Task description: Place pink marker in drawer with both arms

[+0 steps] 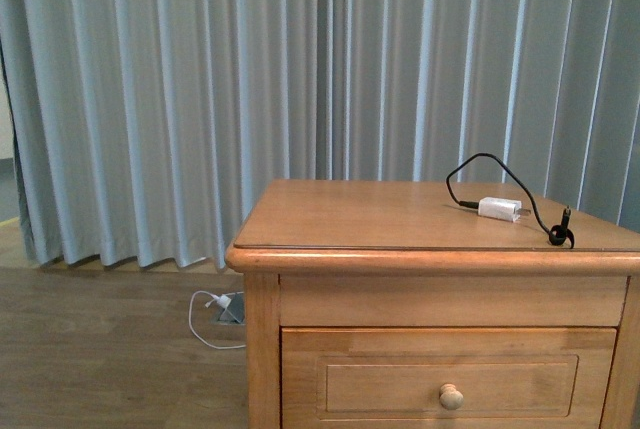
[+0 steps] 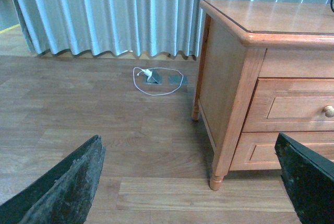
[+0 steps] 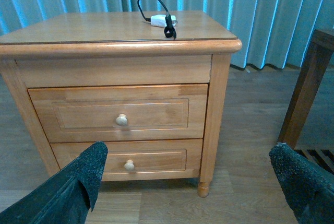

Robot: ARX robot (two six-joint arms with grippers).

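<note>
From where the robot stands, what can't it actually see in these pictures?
- Pink marker: in no view.
- Inside of the upper drawer: hidden, since its front is shut.
- Lower drawer: cut off by the front view's bottom edge.
- Left gripper and right gripper: only the fingertips show in the wrist views.

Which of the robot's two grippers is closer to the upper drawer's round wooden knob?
The right gripper seems nearer, facing the round wooden knob on the nightstand's front. The left gripper sits off the nightstand's side corner, over the floor.

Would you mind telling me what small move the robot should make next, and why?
Probably bring the right hand toward the upper drawer's knob: that drawer is shut, both hands are open and empty, and no pink marker shows in any view.
</note>
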